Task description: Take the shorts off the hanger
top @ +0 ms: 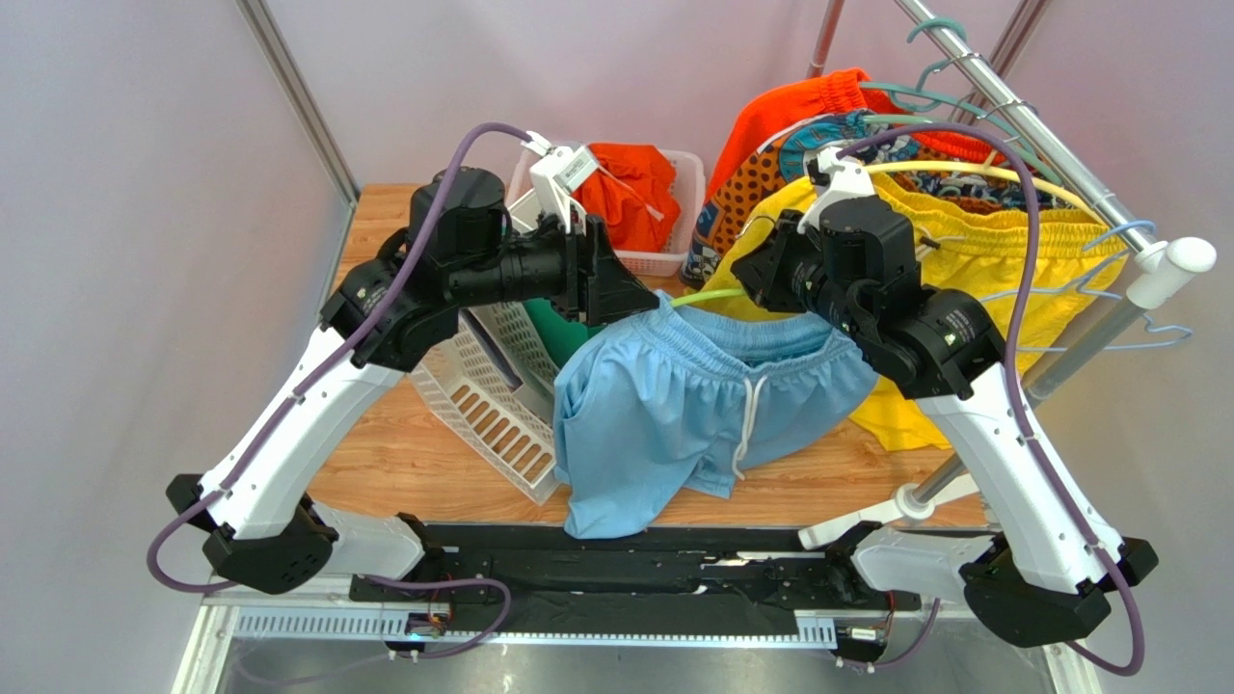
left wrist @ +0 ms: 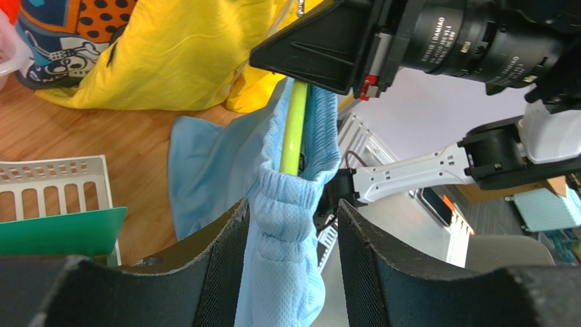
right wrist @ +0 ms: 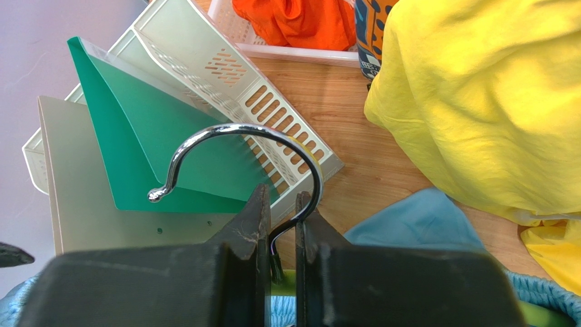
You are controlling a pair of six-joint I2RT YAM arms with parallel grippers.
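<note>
The light blue shorts (top: 681, 412) are hung on a yellow-green hanger (left wrist: 294, 129), whose hook (right wrist: 239, 133) is clamped by the right gripper (right wrist: 281, 204). Their waistband is straddled by the parted left gripper (left wrist: 292, 211). They are crowded by a white basket (top: 485, 398) and yellow shorts (top: 1014, 246).

I see light blue shorts (top: 681, 412) hanging on a green hanger (top: 707, 298) between left gripper (top: 626, 295) and right gripper (top: 759, 278), above the tabletop (top: 377, 456).

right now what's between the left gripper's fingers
The waistband of the light blue shorts, hung on the yellow-green hanger bar, sits between the fingers of the left gripper; the left wrist view shows it.
</note>
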